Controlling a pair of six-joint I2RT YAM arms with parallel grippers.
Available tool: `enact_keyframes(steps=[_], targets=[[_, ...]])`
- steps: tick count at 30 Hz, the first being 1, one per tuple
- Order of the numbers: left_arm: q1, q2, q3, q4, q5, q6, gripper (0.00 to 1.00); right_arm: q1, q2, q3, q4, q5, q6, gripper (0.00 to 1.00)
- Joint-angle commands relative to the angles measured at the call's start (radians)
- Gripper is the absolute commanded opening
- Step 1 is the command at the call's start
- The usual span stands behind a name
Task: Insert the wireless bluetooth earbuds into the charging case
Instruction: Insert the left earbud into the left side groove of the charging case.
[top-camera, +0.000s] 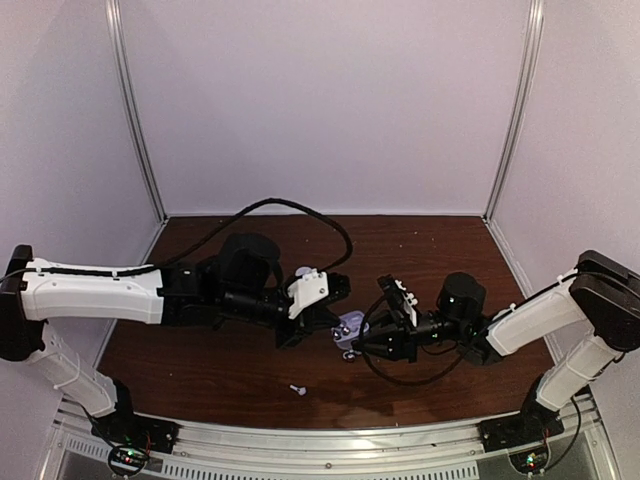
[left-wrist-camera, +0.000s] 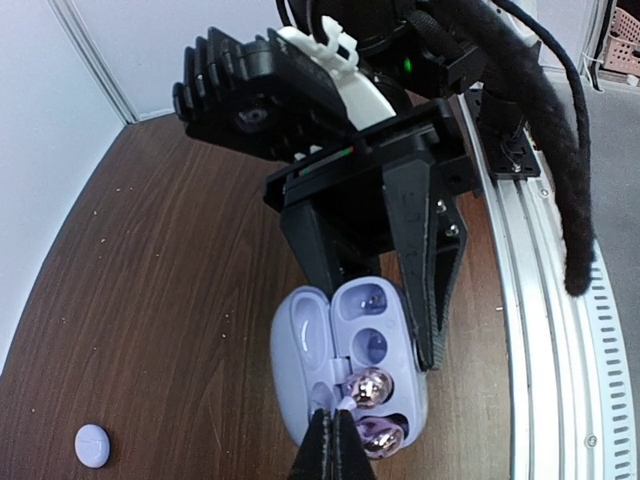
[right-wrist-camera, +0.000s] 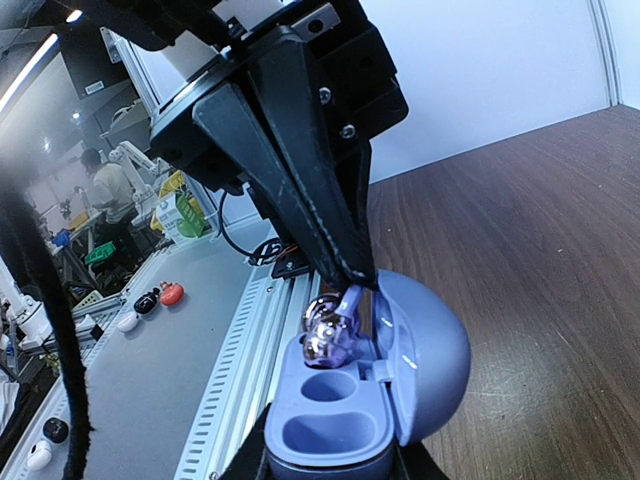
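The right gripper (left-wrist-camera: 380, 325) is clamped across the open lavender clamshell charging case (left-wrist-camera: 300, 370) at the table's middle, steadying it so its pockets face the other arm. The left gripper (right-wrist-camera: 356, 282) is clenched on the stem of a shiny silver-lilac earbud (right-wrist-camera: 325, 338), holding the bud right at a pocket of the case, likely to press it home. A tiny whitish earbud (top-camera: 297, 389) lies loose on the dark brown wooden table (top-camera: 180, 360), nearer and well apart, probably next.
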Motion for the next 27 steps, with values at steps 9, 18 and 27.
enact_keyframes(steps=[9,18,27], targets=[[-0.033,0.020,0.028,-0.005,-0.069,0.066,0.00,-0.006,0.016,0.011,0.093,-0.022,0.043,0.00],[-0.118,0.061,0.047,-0.020,-0.251,0.123,0.00,-0.005,0.045,0.012,0.175,-0.035,0.111,0.00],[-0.157,0.069,0.052,-0.025,-0.351,0.138,0.00,-0.009,0.069,-0.001,0.283,-0.019,0.191,0.00]])
